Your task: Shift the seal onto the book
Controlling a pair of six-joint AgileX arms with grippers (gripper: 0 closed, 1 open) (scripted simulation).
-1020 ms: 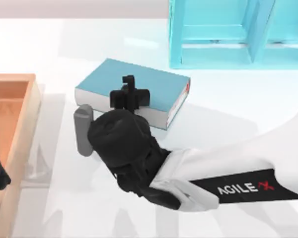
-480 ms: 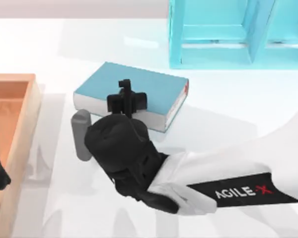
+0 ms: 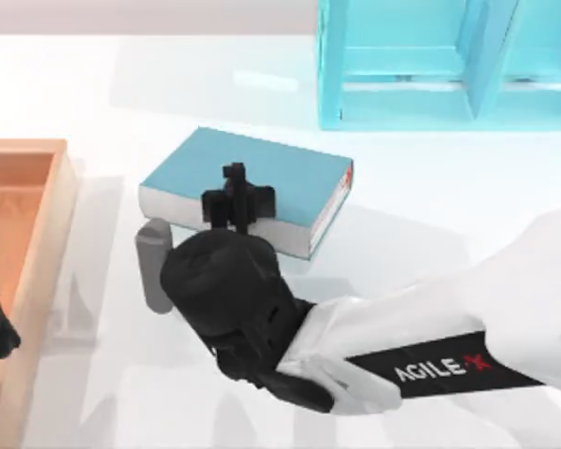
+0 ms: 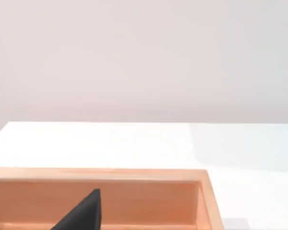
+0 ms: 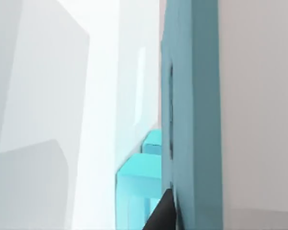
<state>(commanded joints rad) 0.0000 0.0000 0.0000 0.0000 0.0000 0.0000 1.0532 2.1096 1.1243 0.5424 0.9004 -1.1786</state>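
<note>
top: right gripper (image 3: 236, 192) over book (image 3: 299, 178) | fingers' state: closed around book

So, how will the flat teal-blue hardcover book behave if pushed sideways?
The flat teal-blue hardcover book is held by the right gripper off the white table, so it would probably move with the gripper, not slide freely. Its thick page block suggests stiff and rather heavy. Its plain cover, under the right gripper, looks smooth, perhaps slippery.

Right gripper (image 3: 236, 201) reaches forward, fingers closed around the book.
</note>
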